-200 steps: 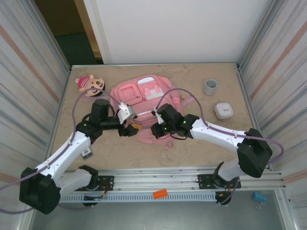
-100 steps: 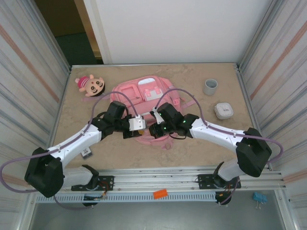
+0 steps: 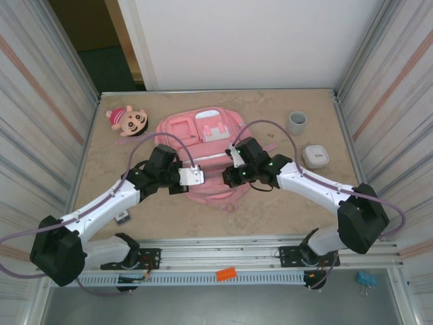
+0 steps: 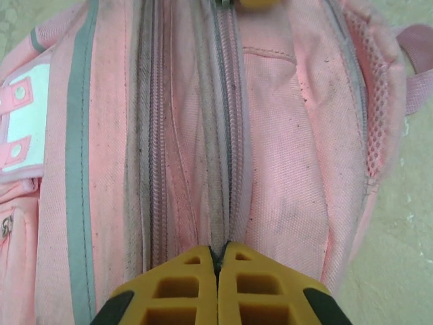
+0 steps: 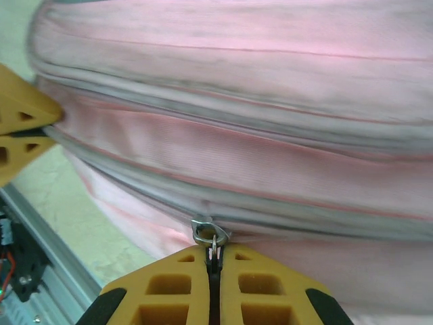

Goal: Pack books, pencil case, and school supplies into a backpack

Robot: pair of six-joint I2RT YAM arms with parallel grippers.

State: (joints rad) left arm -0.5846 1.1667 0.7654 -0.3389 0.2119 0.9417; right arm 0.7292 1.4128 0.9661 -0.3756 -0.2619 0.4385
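Since one second earlier, left gripper (image 4: 218, 261) has turned and come down over the backpack (image 3: 203, 135) and gone from spread to clenched. In the left wrist view its yellow fingers meet on the fabric ridge where the zip (image 4: 229, 169) track ends. Right gripper (image 5: 214, 256) was already clamped and has shifted a little to the right, away from its partner. In the right wrist view it pinches the metal zip pull (image 5: 208, 232) between closed fingers.

Judged meaning: one arm now anchors the bag while the other draws the slider along the track, so this is zip work rather than loading. Whether the track is being opened or closed cannot be told. Two grey zip lines run side by side along the bag, with pink cloth between them. Whether that cloth is lining or a panel between two pockets is unclear.

Backpack position: flat at the middle of the table (image 3: 270, 203), front patches toward the far wall, near edge between the two grippers. Fabric hides its contents, so the packing state of book, pencil case and supplies cannot be judged.

Count:
- backpack: one
- arms: two, both gripping the bag
- plush doll (image 3: 128, 120): one, at far left, just beside the bag
- grey cup (image 3: 296, 122): one, at far right
- small white box (image 3: 315, 156): one, nearer than the cup
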